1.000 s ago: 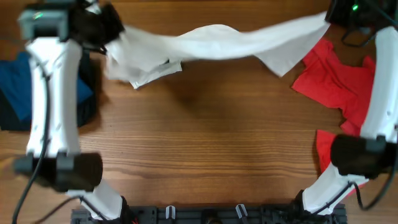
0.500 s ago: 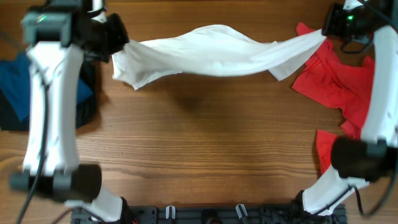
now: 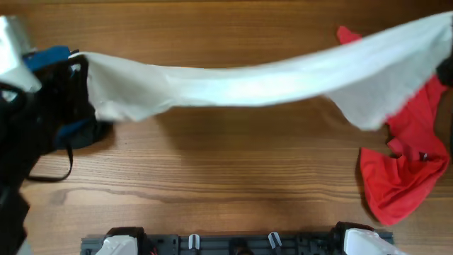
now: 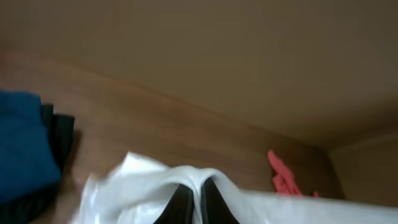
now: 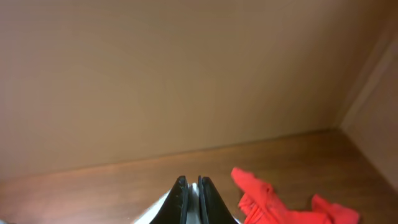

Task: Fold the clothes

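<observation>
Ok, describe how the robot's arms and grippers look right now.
The left gripper and right gripper each have slim, black, tapered fingers. From overhead, the left arm is a blurred black mass with a pale grey-white part, trailing a thin black cable. White-and-black arm bases show at the bottom edge.

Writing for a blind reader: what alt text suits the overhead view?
A large white cloth T-shirt hangs stretched across the wooden table, its left end held by the blurred black left gripper. A crumpled red cloth garment lies at right, blue cloth at far left.

Wooden table [image 3: 233, 177]: red garment [image 3: 403, 177] right side; blue garment [image 4: 22, 149], black garment [image 4: 61, 140] (touching) left.
</observation>
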`<state>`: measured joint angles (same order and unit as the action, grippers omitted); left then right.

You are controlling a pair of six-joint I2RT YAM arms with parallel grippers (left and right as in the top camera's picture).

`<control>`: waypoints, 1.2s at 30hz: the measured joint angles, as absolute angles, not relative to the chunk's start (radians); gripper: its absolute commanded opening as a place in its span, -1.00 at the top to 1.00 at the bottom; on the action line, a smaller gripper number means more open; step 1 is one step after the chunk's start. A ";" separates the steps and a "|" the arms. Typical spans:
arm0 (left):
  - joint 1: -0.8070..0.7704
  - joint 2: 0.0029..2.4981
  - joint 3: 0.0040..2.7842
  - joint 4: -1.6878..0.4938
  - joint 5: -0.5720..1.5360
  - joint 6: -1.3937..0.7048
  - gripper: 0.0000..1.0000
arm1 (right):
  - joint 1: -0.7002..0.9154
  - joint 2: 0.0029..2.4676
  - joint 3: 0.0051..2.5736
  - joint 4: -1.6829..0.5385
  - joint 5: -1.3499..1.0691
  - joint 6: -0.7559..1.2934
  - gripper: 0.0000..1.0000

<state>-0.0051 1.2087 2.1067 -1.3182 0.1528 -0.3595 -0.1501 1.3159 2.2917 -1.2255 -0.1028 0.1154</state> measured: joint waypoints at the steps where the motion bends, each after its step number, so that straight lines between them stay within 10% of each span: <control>1: -0.005 1.201 2.107 -1.304 0.151 -0.360 0.92 | -0.150 1.315 2.292 -1.220 -0.095 0.115 0.91; 17: -0.010 1.650 2.107 -1.243 0.146 -0.360 0.92 | -0.146 1.838 2.286 -1.256 -0.118 0.122 0.92; 23: -0.027 1.932 2.096 -0.765 0.147 -0.360 0.92 | -0.136 2.050 2.277 -1.060 -0.158 0.177 0.91; 36: 0.051 1.932 2.609 -0.552 0.146 -0.386 0.92 | -0.136 1.917 2.535 -0.874 -0.052 0.249 0.91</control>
<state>0.0509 1.9320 2.6095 -0.5522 0.1459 -0.3859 -0.1356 1.9175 2.5347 -0.8738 -0.0521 0.2489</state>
